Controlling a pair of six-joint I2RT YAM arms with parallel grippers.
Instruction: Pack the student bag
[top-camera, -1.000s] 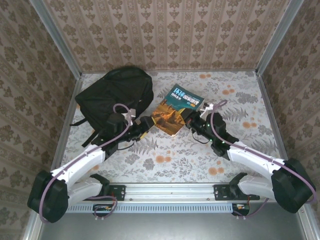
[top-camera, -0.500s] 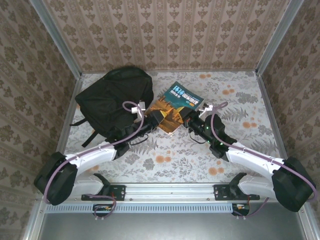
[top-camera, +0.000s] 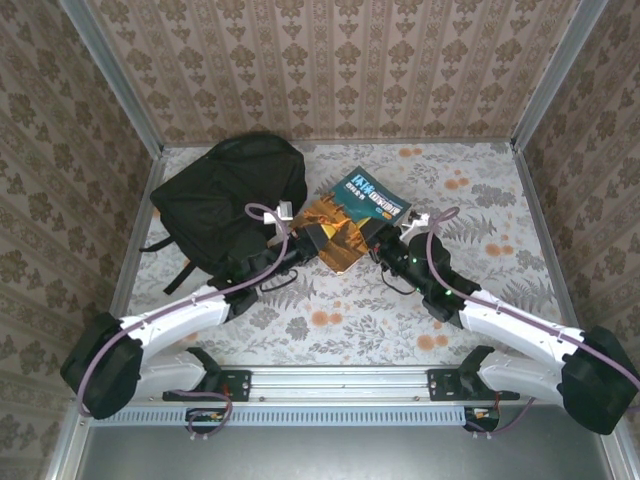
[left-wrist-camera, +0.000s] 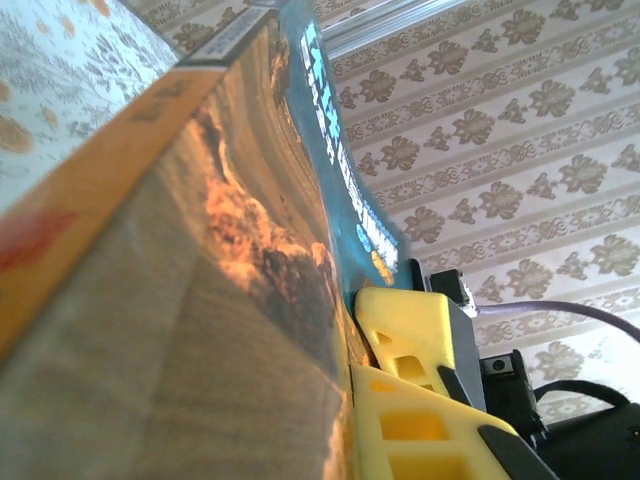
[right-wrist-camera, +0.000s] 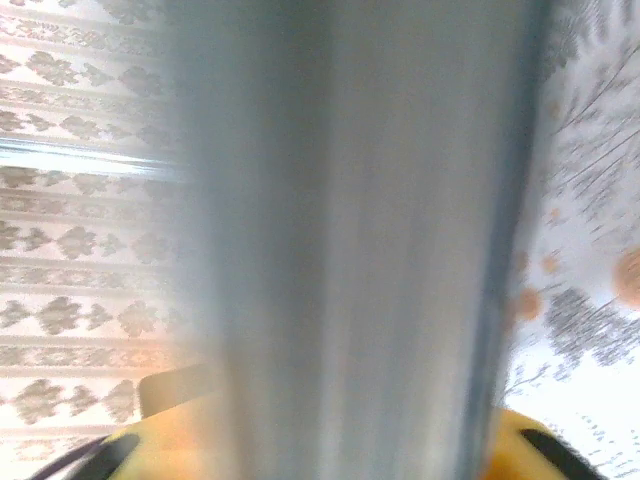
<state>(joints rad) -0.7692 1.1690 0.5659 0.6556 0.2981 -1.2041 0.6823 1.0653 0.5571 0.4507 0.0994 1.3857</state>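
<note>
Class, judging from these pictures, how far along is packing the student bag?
Done: nothing visibly packed. In hand: the book, beside the student bag, is gripped by the left hand, with the right hand at its opposite edge. Left: getting it into the bag.

Book (right-wrist-camera: 340, 240), a close grey blur

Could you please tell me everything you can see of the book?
The book is a closed paperback. The top of its cover is teal with white lettering, the lower part is an orange-brown landscape photo, and the spine is orange. It sits cover up and askew, just right of the bag. The left hand grips its near left corner, with a yellow finger against the cover. The right hand is at its near right edge, its grip unclear.
</note>
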